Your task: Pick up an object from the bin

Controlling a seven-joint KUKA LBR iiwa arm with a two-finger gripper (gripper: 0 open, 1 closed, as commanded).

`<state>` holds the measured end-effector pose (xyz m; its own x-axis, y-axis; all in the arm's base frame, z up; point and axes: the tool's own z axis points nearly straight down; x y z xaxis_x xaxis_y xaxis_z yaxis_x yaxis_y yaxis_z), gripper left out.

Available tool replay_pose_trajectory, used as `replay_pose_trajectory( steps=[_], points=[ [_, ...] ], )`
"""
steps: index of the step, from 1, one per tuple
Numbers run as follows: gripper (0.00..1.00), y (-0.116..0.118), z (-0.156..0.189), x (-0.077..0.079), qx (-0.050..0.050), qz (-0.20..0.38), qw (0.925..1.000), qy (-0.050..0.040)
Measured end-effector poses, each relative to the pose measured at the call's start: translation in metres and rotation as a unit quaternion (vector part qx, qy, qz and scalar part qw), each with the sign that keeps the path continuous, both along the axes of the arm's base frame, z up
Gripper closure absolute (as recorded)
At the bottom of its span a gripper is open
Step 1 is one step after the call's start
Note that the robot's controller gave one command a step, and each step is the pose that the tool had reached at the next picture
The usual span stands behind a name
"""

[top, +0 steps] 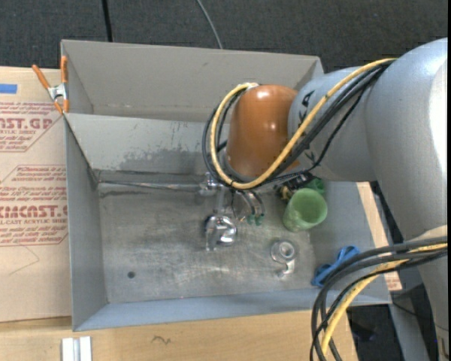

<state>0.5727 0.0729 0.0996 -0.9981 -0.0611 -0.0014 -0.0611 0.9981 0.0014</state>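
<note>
Grey bin [146, 258], mid-frame: the gripper [221, 232] hangs low over bare floor, whether spread or closed impossible to tell, no object visibly in it. Green cup [304, 209] and silver ring [284, 256] lie right of it. The pick appears not yet made.

Arm [391, 119] enters from right, wrist bent downward. Orange wrist cover [259, 130] ringed by yellow and black cables [213, 138]. Gripper [221, 230] hangs low beneath it.
</note>
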Motion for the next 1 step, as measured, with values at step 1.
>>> replay_pose_trajectory(
  steps=[1],
  points=[
    [0.00,-0.0490,-0.0279,0.0078,0.001,0.002,1.0000,-0.0014]
  ],
)
